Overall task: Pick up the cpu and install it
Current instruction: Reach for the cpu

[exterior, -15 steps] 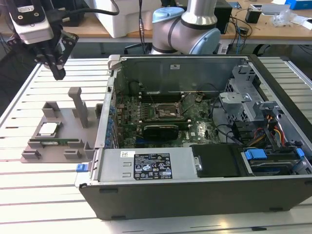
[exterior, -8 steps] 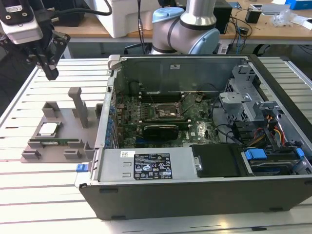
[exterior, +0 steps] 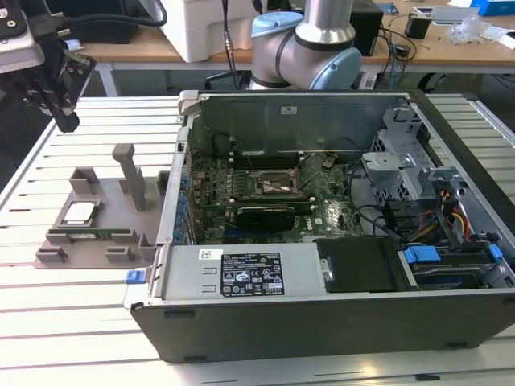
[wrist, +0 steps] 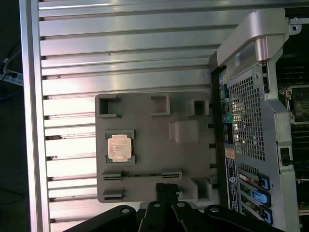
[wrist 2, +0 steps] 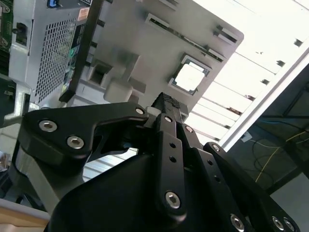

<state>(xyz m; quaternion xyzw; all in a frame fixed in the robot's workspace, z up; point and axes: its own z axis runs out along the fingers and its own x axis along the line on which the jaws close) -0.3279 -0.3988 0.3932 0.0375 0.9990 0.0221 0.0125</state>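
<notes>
Cpu (exterior: 80, 213), the small flat square chip with a shiny silver-grey metal top, lies in a recess of the grey plastic holder tray (exterior: 109, 221) at the exterior view's left, on the slatted aluminium table (exterior: 48, 322). We see the black gripper (exterior: 66, 121) hanging above the tray, well apart from the chip, fingers pressed together on nothing. Rightward stands the open grey computer case (exterior: 322, 281).
</notes>
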